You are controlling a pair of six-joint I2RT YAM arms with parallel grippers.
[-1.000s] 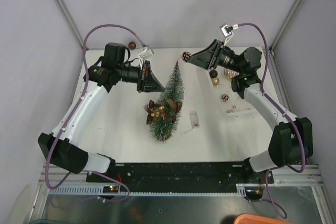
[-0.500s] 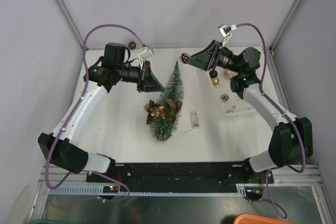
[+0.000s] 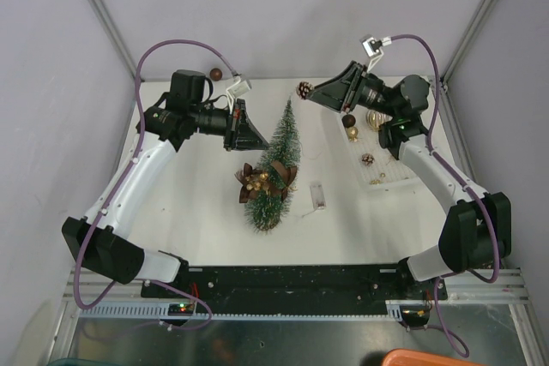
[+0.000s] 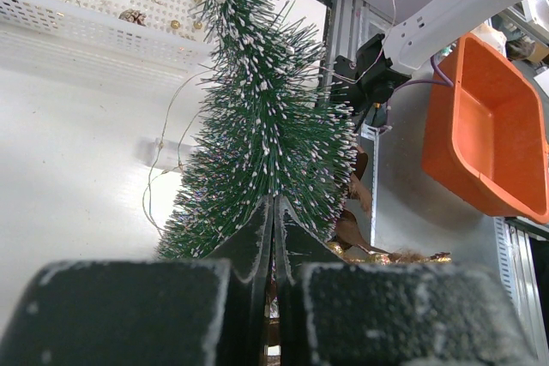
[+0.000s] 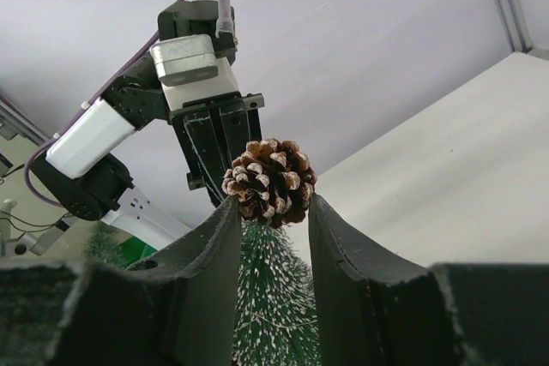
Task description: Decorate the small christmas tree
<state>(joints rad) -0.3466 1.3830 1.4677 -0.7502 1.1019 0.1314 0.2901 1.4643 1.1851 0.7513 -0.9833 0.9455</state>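
One cone (image 5: 269, 179) sits gripped in the right pincer (image 5: 273, 203); the left pincer (image 4: 274, 207) is closed beside the tree (image 3: 279, 156); next, set the cone there.

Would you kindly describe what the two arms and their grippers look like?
The left arm and right arm have white shells with black joints. A purple cable loops along each. The left gripper and right gripper are black with tapered fingers.
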